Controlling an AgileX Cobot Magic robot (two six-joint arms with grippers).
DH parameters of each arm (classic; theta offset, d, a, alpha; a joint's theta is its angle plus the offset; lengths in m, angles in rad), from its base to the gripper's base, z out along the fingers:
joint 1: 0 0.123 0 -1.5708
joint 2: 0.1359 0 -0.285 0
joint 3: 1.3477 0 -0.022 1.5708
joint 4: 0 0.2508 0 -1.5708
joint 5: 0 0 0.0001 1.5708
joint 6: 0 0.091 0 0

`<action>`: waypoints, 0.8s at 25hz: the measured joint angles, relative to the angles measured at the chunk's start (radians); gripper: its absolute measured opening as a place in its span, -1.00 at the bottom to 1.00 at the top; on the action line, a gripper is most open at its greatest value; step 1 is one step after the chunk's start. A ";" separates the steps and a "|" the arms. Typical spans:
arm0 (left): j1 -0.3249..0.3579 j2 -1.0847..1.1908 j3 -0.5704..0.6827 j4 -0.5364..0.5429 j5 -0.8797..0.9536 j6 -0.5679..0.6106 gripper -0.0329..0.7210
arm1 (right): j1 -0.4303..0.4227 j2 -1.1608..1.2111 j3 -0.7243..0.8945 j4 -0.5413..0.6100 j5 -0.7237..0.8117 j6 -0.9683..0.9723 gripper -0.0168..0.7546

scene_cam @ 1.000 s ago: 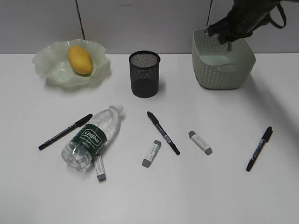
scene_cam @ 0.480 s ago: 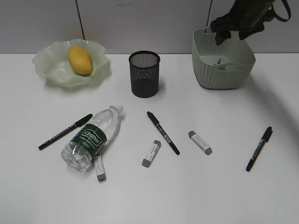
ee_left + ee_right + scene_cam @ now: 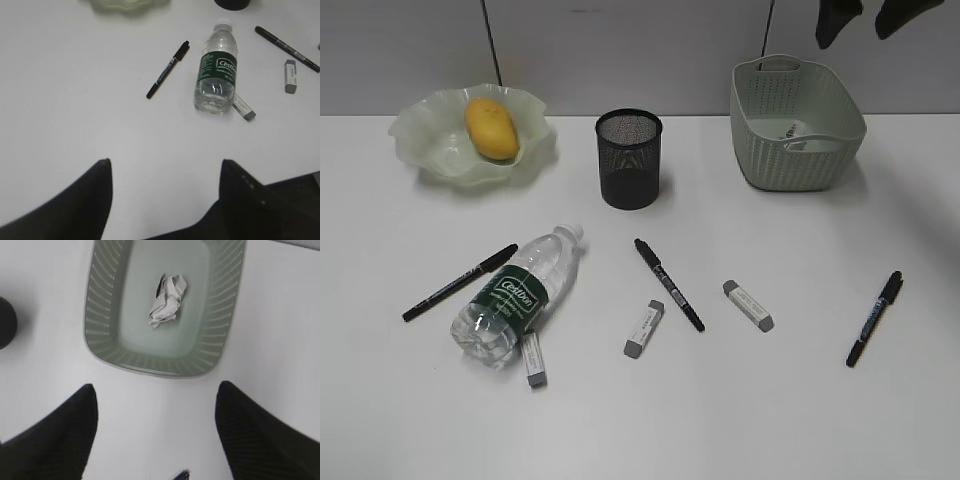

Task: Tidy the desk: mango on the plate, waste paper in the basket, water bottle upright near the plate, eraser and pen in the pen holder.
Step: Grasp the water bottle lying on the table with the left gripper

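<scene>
The mango (image 3: 491, 127) lies on the wavy green plate (image 3: 425, 125) at the back left. The crumpled waste paper (image 3: 167, 300) lies inside the green basket (image 3: 798, 160), also seen in the exterior view (image 3: 793, 137). The water bottle (image 3: 515, 296) lies on its side on the desk (image 3: 650, 420), also in the left wrist view (image 3: 216, 67). Three pens (image 3: 459, 281) (image 3: 669, 283) (image 3: 875, 317) and three erasers (image 3: 643, 328) (image 3: 748, 305) (image 3: 533, 359) lie on the desk. The black pen holder (image 3: 629, 158) stands upright. My right gripper (image 3: 865, 18) is open and empty, high above the basket. My left gripper (image 3: 165, 172) is open over bare desk.
A grey wall runs behind the desk. The basket's rim (image 3: 150, 371) lies just ahead of my right fingertips. A pen tip (image 3: 181, 475) shows at the bottom of the right wrist view.
My right gripper has risen out of the basket to the top of the view, leaving the waste paper inside. Everything else is unmoved.
</scene>
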 joint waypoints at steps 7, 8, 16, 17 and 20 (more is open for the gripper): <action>0.000 0.000 0.000 0.000 -0.001 0.000 0.44 | 0.000 -0.248 0.205 0.029 0.002 0.000 0.54; 0.000 0.000 0.000 0.000 -0.001 0.000 0.44 | 0.000 -0.294 0.242 0.038 0.002 0.000 0.54; 0.000 0.000 0.000 0.000 -0.002 0.000 0.44 | 0.000 -0.673 0.610 0.038 0.003 0.000 0.54; 0.000 0.000 0.000 0.000 -0.002 0.000 0.44 | 0.000 -0.716 0.660 0.038 0.003 0.000 0.54; 0.000 0.000 0.000 0.000 -0.002 0.000 0.44 | 0.000 -0.876 0.806 0.038 -0.006 0.000 0.54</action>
